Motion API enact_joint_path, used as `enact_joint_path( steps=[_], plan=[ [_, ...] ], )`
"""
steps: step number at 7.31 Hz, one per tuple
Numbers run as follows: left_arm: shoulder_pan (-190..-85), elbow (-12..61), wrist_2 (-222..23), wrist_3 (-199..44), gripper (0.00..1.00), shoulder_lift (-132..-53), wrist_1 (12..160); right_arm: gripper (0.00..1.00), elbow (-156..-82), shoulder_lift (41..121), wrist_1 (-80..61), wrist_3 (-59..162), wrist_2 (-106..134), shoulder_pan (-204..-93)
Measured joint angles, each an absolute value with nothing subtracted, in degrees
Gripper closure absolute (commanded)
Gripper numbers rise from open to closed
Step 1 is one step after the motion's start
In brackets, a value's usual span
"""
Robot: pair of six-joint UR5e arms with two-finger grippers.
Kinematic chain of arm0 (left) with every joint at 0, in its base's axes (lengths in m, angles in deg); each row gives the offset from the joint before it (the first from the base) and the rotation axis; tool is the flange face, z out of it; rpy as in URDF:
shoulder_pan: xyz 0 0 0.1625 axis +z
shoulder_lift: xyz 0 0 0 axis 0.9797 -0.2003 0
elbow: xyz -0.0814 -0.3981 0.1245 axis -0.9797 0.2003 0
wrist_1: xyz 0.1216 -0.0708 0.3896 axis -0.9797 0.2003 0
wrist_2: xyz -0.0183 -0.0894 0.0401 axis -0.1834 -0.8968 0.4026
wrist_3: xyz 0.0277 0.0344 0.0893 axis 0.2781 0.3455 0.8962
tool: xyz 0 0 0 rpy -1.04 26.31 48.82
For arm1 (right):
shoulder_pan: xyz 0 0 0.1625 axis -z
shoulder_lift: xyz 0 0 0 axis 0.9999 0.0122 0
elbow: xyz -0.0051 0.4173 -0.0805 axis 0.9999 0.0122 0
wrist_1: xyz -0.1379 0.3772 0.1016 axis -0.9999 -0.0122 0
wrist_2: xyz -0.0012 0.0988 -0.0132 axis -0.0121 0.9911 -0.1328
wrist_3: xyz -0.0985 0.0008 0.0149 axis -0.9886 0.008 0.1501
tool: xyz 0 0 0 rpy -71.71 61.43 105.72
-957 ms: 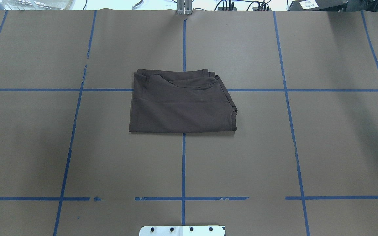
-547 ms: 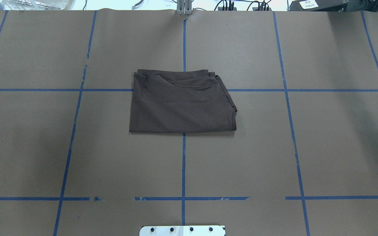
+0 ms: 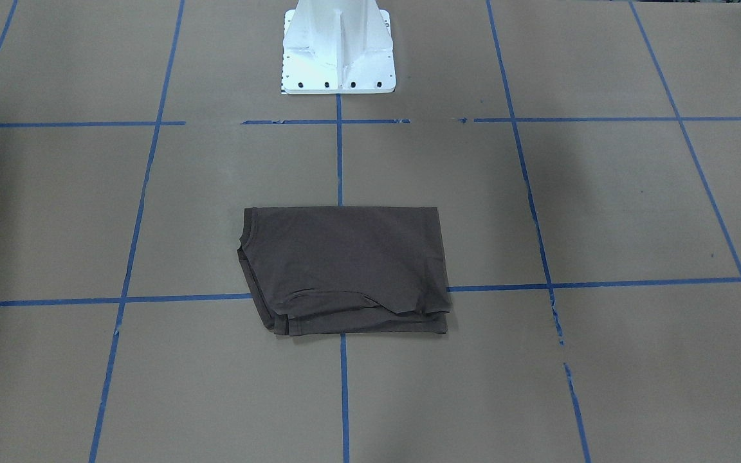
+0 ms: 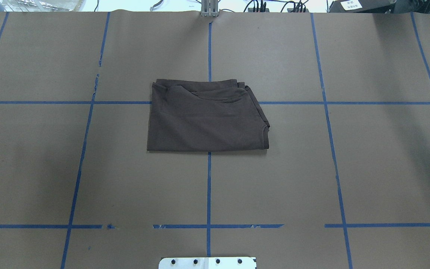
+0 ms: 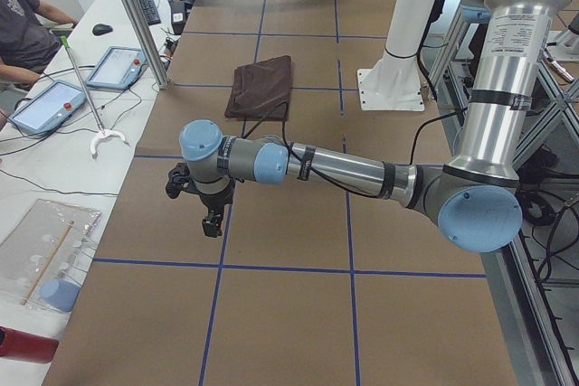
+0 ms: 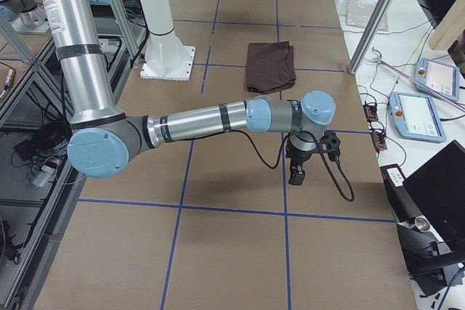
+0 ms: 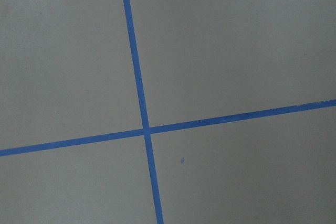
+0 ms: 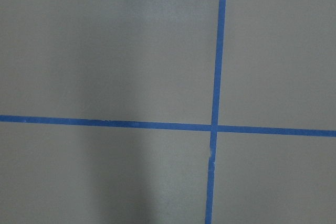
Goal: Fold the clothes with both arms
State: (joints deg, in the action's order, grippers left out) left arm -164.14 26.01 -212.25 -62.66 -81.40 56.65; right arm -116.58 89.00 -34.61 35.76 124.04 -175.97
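The dark grey-brown T-shirt (image 4: 207,117) lies folded into a flat rectangle at the table's middle, with layered edges along its far side; it also shows in the front-facing view (image 3: 345,270) and both side views (image 5: 262,86) (image 6: 269,65). My left gripper (image 5: 213,223) hangs over bare paper far out to the left, well away from the shirt. My right gripper (image 6: 296,176) hangs far out to the right, also away from it. Neither shows in the overhead or front-facing view, so I cannot tell if they are open or shut. Both wrist views show only brown paper and blue tape.
The white pedestal (image 3: 338,45) stands at the robot's side of the table. Blue tape lines (image 4: 208,186) grid the brown paper. Teach pendants (image 5: 118,67) (image 6: 418,115), aluminium posts (image 5: 136,15) and a seated operator (image 5: 23,29) are beyond the table's far edge.
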Motion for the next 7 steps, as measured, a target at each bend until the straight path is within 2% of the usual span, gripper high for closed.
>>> enact_joint_path(
  steps=[7],
  plan=[
    [-164.14,26.02,-212.65,-62.91,0.00,-81.39,56.78,0.00,-116.63,88.95,-34.59,35.85,124.09,-175.31]
  ],
)
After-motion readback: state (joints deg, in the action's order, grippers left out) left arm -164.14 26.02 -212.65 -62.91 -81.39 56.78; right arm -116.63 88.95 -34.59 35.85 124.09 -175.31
